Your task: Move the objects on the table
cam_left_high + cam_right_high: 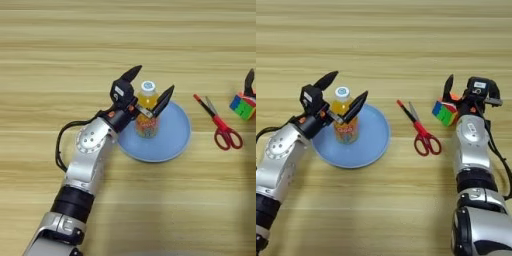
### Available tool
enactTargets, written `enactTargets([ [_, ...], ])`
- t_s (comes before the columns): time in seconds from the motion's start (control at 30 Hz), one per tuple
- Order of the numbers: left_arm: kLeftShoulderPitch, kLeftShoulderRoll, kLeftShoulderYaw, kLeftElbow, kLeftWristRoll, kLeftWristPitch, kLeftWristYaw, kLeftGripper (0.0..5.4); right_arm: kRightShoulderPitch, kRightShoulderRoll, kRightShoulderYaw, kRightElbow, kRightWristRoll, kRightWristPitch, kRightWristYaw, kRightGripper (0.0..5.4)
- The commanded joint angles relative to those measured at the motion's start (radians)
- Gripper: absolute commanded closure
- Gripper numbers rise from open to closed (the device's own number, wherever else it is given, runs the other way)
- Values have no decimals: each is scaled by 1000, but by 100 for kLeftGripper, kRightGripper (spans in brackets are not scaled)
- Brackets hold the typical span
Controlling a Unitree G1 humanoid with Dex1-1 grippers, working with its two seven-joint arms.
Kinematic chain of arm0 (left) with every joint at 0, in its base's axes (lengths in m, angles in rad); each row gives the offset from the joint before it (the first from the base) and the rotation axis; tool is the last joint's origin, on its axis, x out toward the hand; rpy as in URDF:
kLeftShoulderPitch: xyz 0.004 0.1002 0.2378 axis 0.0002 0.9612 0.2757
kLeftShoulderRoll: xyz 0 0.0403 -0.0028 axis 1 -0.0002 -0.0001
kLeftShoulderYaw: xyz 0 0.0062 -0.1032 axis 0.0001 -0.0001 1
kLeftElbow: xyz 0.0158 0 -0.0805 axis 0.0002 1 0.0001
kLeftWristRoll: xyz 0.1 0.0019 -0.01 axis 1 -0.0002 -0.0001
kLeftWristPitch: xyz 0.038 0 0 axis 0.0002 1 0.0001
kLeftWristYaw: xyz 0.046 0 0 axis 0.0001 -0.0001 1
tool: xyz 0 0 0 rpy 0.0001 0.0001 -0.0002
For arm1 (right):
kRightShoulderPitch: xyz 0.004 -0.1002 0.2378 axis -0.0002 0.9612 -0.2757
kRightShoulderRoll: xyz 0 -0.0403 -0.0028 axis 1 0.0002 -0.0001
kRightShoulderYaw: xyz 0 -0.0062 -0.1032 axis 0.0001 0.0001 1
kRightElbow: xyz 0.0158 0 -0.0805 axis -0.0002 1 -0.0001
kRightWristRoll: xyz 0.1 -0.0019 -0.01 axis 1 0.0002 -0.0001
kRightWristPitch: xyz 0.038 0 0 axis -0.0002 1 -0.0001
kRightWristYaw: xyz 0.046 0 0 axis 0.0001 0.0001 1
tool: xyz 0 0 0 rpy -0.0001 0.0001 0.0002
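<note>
The small orange-juice bottle with a white cap stands upright on the left part of the round light-blue plate. My left gripper is open, one black finger behind the bottle's cap and the other to its right, so the bottle top sits between them. The red-handled scissors lie flat to the right of the plate. Further right, the multicoloured puzzle cube rests on the table. My right gripper is open just behind the cube, its left finger upright at the cube's far edge.
Wide bare wood lies beyond the things and along the near edge between my two arms. My left forearm crosses the table from the lower left up to the plate's left rim.
</note>
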Motion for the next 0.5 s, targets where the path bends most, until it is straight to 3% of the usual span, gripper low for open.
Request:
enactTargets([
  [0.03,16,-3,20,-83,-81,29,-37,1,5,-1,4,-6,-2,20,5,0],
  [0.17,17,0,46,-139,-140,53,-49,1,3,-2,4,-3,-3,19,5,0],
  [0.3,-12,10,106,-138,-151,46,-12,1,3,-2,5,-2,-4,18,6,0],
  [0.43,-66,31,189,-67,-106,26,78,1,7,1,9,-12,-6,13,8,0],
  [0.5,-95,47,228,-7,-60,5,145,1,11,4,13,-24,-7,6,15,0],
])
